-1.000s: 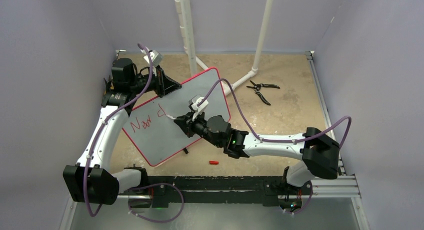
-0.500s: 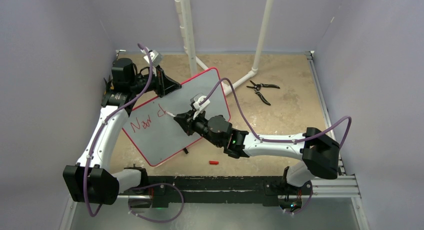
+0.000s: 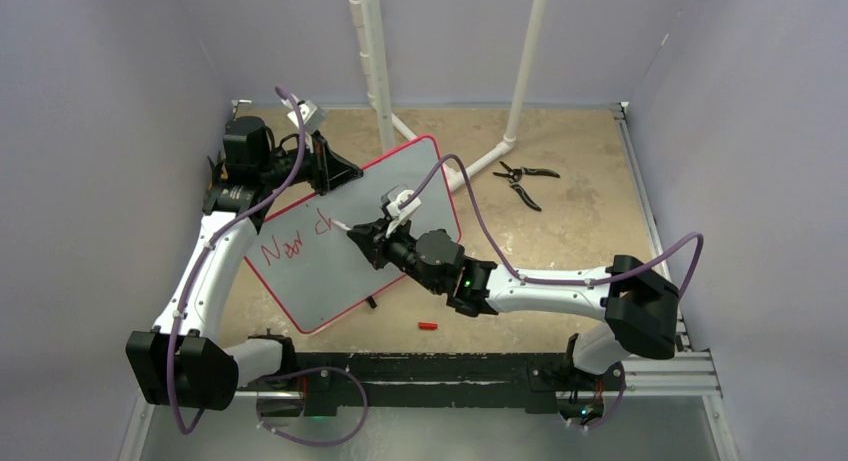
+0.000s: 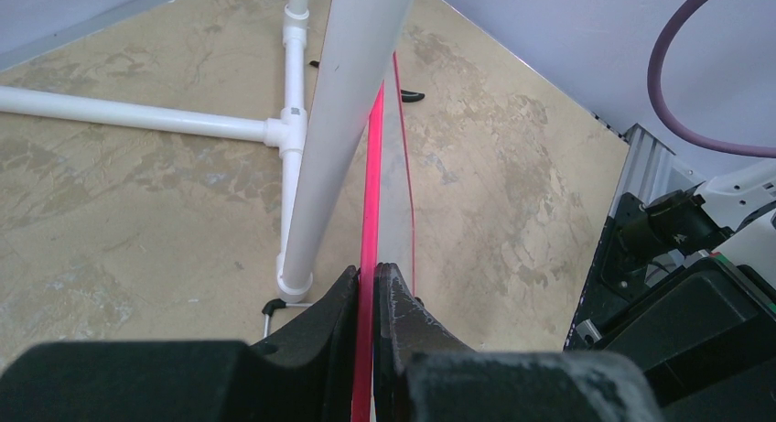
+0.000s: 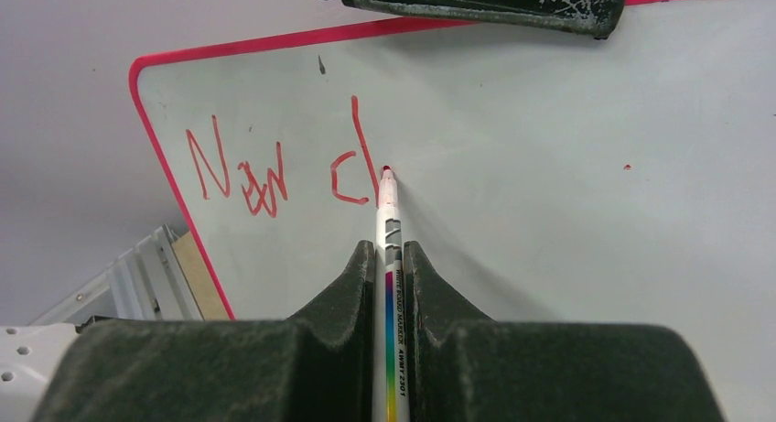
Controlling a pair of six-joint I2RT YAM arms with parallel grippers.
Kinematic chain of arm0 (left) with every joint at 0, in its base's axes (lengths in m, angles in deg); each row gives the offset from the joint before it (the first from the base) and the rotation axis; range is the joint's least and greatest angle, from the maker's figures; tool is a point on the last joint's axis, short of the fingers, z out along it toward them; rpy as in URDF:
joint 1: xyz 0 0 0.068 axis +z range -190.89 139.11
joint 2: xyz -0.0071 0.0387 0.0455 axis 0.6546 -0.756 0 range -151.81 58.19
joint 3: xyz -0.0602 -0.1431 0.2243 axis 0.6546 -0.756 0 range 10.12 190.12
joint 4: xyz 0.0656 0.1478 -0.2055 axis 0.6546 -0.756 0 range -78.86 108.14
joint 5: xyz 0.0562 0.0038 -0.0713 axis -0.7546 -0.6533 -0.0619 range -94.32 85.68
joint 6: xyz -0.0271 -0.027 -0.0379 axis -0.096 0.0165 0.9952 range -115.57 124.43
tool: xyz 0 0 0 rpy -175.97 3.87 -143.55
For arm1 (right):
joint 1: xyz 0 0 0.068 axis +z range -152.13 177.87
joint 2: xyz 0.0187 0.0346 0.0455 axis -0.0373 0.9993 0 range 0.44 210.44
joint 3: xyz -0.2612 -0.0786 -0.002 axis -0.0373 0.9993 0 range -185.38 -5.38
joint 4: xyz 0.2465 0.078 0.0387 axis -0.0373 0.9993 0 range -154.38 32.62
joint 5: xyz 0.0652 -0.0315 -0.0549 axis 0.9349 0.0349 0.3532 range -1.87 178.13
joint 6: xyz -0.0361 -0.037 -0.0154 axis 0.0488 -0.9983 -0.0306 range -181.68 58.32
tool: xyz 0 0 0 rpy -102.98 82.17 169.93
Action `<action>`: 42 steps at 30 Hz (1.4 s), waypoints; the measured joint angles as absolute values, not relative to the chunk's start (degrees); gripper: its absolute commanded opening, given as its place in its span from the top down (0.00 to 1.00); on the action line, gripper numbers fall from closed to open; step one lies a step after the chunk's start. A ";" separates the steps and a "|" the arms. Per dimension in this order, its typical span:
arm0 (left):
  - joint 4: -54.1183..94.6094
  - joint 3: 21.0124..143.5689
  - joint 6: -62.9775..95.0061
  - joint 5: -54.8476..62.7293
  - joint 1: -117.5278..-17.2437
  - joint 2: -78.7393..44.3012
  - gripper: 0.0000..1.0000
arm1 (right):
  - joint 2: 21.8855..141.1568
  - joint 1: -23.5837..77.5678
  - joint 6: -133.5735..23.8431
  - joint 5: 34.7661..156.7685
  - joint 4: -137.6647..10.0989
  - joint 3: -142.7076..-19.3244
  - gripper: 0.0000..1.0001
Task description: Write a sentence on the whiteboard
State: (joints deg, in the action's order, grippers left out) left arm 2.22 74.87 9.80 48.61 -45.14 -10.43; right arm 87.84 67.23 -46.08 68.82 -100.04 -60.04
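The whiteboard [image 3: 330,266], pale grey with a thin red rim, stands tilted on the table. My left gripper [image 3: 325,176] is shut on its far edge; the left wrist view shows the red rim [image 4: 370,202] pinched between the black fingers. My right gripper [image 3: 365,243] is shut on a white marker [image 5: 390,257] with a rainbow stripe. Its red tip touches the board just right of a tall stroke. The sentence [image 5: 279,166] reads "New" plus "c" and a vertical stroke, also seen in the top view [image 3: 290,239].
A white PVC pipe frame [image 3: 375,61] stands behind the board, and its upright [image 4: 343,120] is close to my left gripper. Black pliers [image 3: 522,181] lie at the back right. A small red marker cap [image 3: 428,326] lies near the front edge.
A "c" and a tall vertical stroke were already there after "New". My right gripper moved the marker slightly up from the foot of the stroke. The left arm and board stayed still.
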 measured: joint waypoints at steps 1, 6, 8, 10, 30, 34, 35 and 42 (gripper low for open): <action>2.22 74.87 9.80 48.61 -45.14 -10.43 1.00 | 87.81 67.23 -46.06 68.55 -100.04 -60.04 1.00; 2.22 74.87 9.80 48.61 -45.07 -10.43 1.00 | 87.81 67.25 -45.67 67.96 -100.02 -60.04 1.00; 2.22 74.87 9.80 48.61 -45.07 -10.43 1.00 | 87.81 67.25 -45.47 67.88 -99.99 -60.04 1.00; 2.22 74.87 9.80 48.61 -45.07 -10.43 1.00 | 87.81 67.25 -45.12 67.85 -99.97 -60.01 1.00; 2.24 74.87 9.80 48.63 -45.03 -10.45 1.00 | 86.17 67.25 -42.59 66.52 -99.99 -56.14 1.00; 2.24 74.87 9.80 48.63 -45.03 -10.45 1.00 | 86.00 67.25 -42.61 66.76 -99.82 -55.84 1.00; 2.24 74.87 9.82 48.67 -45.03 -10.45 1.00 | 85.78 67.23 -42.63 66.83 -99.45 -55.84 1.00; 2.24 74.87 9.84 48.87 -45.03 -10.45 1.00 | 83.11 67.10 -43.31 70.19 -96.30 -55.88 1.00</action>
State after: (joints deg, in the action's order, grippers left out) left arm 2.24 74.87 9.84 48.87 -45.03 -10.45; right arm 83.11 67.10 -43.31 70.19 -96.30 -55.88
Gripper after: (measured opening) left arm 0.078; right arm 0.115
